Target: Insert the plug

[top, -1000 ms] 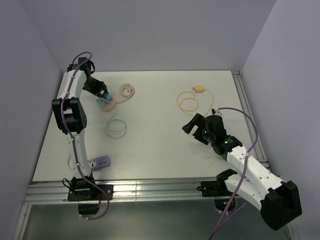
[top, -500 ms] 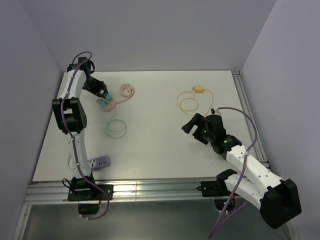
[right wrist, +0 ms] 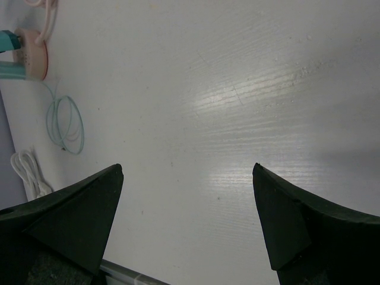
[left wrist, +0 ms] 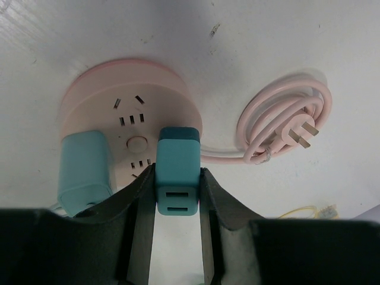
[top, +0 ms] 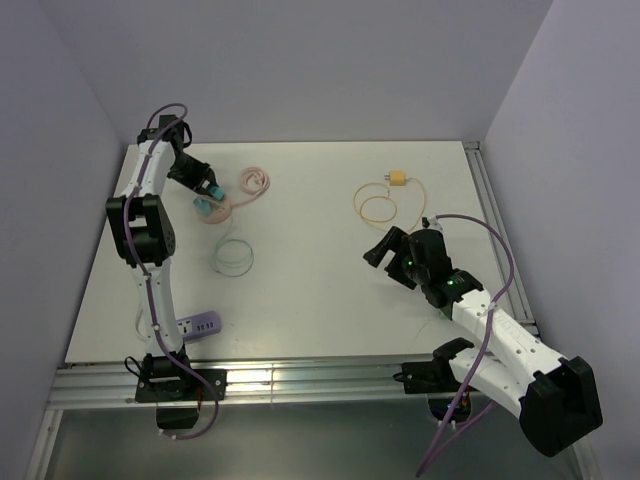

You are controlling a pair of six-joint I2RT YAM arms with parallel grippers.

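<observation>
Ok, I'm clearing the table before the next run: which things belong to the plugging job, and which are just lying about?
In the job: left gripper, teal plug, pink round socket.
Lying about: yellow plug, green cable coil, purple power strip.

A white table [top: 330, 300] is sitting inside a three-sided booth, with pale lavender walls [top: 330, 70] rising behind it and closing in on both sides. Overhead light is glancing off the faintly grained tabletop, leaving a soft sheen [right wrist: 234, 95]. An aluminium rail [top: 320, 378] is running along the near edge, and a narrower one [top: 488, 200] is lining the right side.
</observation>
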